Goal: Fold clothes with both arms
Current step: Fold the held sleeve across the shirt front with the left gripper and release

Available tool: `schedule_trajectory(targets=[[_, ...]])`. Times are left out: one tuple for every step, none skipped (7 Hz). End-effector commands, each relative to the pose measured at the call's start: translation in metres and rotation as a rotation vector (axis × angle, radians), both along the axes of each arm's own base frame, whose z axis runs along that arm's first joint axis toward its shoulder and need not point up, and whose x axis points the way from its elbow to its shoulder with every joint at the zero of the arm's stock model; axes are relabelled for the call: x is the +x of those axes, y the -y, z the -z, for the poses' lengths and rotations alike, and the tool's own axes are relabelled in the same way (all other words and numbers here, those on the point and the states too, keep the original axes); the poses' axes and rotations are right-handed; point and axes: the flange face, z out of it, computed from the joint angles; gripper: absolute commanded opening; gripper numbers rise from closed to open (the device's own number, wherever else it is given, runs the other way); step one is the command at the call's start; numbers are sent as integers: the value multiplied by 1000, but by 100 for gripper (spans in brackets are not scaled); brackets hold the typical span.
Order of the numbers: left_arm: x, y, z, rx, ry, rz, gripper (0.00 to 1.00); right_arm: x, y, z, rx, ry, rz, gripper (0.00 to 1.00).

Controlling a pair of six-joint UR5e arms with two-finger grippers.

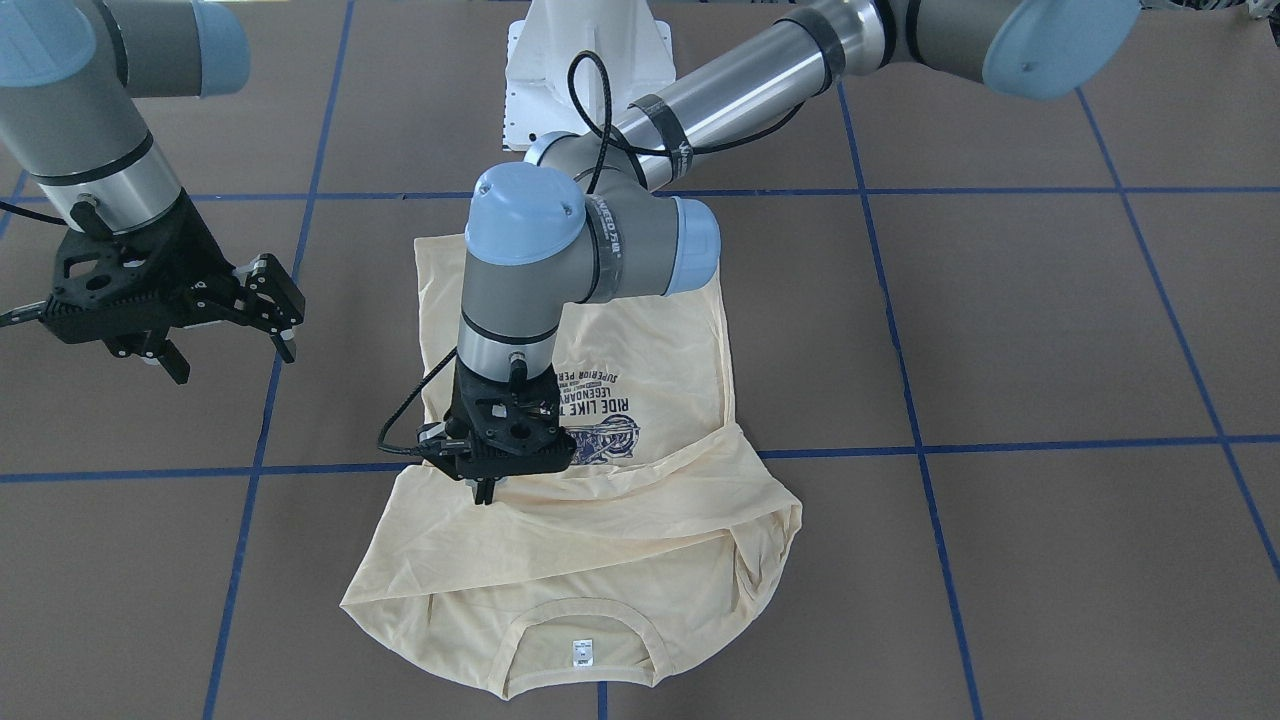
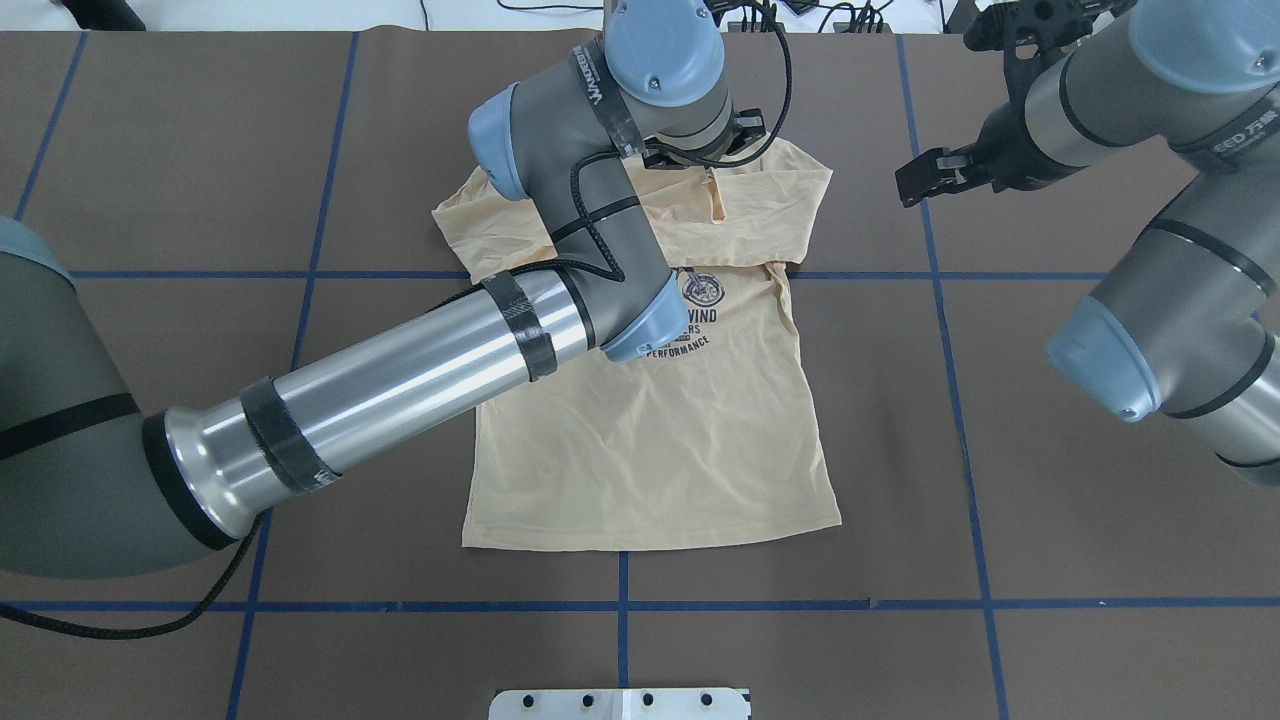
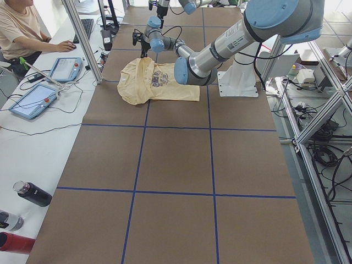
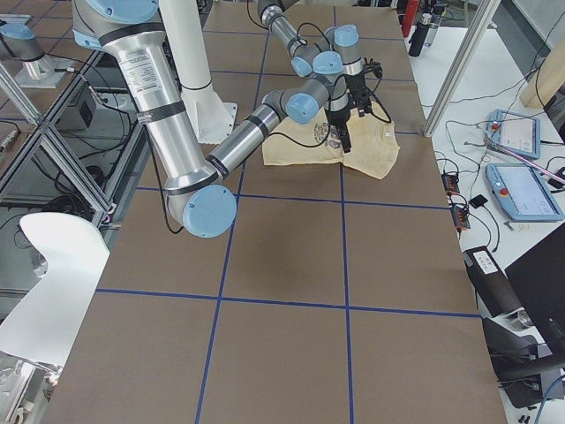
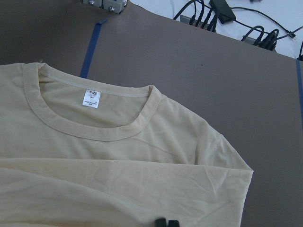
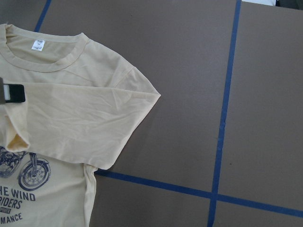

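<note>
The clothes are one cream-yellow shirt [image 1: 600, 560] lying flat on the brown table, print up, collar [image 5: 94, 132] toward the operators' side. Both sleeves are laid across the chest above the navy motorcycle print [image 2: 705, 295]. My left arm reaches over the shirt, and my left gripper [image 1: 485, 492] points down at a slant. Its fingertips [image 5: 165, 222] are pressed together on the folded sleeve near its cuff. My right gripper [image 1: 230, 355] hangs open above bare table beside the shirt, with nothing between its fingers. In the overhead view the left wrist [image 2: 665, 70] hides the left gripper.
Blue tape lines [image 1: 1000, 445] divide the table into squares. The white pedestal base [image 1: 585, 60] stands behind the shirt. A person [image 3: 22, 27] sits at a side bench with tablets [image 3: 33, 99] and bottles [image 3: 33, 193].
</note>
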Motion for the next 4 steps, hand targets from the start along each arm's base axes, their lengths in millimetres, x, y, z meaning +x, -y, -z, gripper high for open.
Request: schedule_trajectory(targets=[[7,-4,2,24,-50,15,99,1,-2,0,13,11,9,100],[9,-8,4,37,-52,6,100,1,-2,-1,13,11,11,100],[8,-9,6,63,-45,-8,100,2,-4,0,13,14,11,100],[3,-10,-1,89,-30,-27,100,4,-6,0,11,18,9,100]])
